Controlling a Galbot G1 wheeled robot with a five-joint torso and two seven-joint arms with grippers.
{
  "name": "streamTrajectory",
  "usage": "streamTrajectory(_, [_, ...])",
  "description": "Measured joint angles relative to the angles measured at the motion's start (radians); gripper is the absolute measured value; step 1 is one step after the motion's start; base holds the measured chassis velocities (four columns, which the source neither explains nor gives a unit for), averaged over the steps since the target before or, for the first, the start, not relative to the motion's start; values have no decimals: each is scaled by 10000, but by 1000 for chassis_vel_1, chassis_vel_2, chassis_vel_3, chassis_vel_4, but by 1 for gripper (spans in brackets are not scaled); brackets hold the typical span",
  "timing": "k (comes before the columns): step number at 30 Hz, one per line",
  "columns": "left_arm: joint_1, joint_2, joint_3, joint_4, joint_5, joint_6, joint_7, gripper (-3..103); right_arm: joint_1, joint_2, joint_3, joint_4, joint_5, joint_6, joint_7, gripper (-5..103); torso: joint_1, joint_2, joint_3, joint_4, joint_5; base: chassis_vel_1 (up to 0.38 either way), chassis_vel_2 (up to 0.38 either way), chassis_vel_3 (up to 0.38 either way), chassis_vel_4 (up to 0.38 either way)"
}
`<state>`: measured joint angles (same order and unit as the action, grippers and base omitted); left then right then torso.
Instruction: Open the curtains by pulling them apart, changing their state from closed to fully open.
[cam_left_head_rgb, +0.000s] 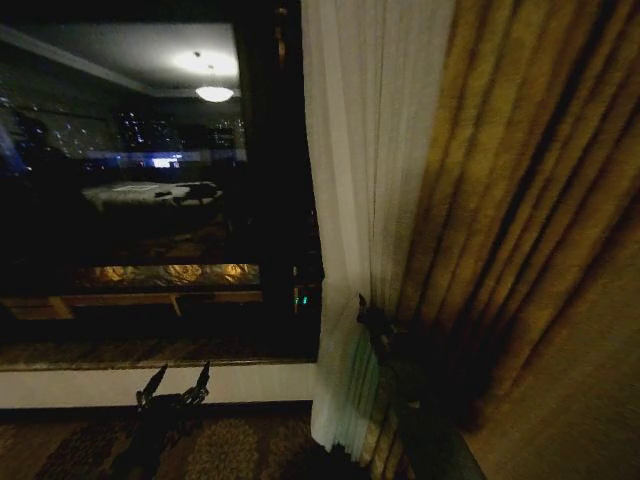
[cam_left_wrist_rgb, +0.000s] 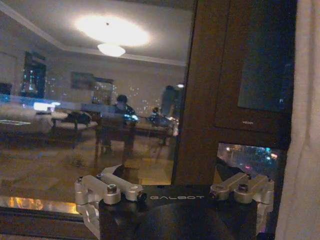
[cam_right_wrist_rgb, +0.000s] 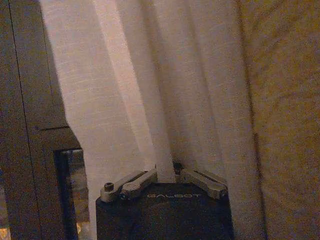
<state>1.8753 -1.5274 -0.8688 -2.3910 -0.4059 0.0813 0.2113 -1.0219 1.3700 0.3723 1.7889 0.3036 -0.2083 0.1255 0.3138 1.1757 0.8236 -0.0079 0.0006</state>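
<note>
Dark glass of the window (cam_left_head_rgb: 130, 190) reflects a ceiling lamp on the left. Low before its sill, the left gripper (cam_left_head_rgb: 177, 385) hangs with fingers spread, holding nothing. Right of the glass, the sheer curtain (cam_left_head_rgb: 370, 180) is bunched against the golden drape (cam_left_head_rgb: 530, 220). The right gripper (cam_left_head_rgb: 368, 318), hard to make out in shadow, is clamped on a curtain pleat (cam_right_wrist_rgb: 165, 165).

One sheer curtain (cam_left_head_rgb: 365, 150), two claws (cam_left_head_rgb: 176, 385) (cam_left_head_rgb: 368, 318)

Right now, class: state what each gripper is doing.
Left gripper: open, empty, low before the window.
Right gripper: closed on a fold of the sheer curtain.
</note>
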Motion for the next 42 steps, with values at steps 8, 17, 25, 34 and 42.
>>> streamTrajectory(8, [10,-32,4,9,17,-32,150,100,87,11,402,-373,-134,-31,192,0,1,1,-1,5,-6,23,35,-19,-23])
streamTrajectory(17, [-45,-52,36,1,18,-34,166,100,602,-645,2197,-1801,-645,42,404,0,0,1,-2,4,-5,0,0,0,0])
streamTrajectory(25, [-57,-94,103,-7,19,-34,190,100,846,-1121,3055,-2403,-712,49,777,0,0,1,0,3,-4,0,0,0,0])
streamTrajectory(34, [-93,-148,132,-6,23,-35,209,100,-302,-1123,2744,-865,-522,-507,535,5,0,-2,3,-3,8,0,0,0,0])
streamTrajectory(42, [-308,-224,127,90,191,35,162,100,-2036,-833,2193,1567,-554,-974,-41,32,0,-1,1,0,-4,0,0,0,0])
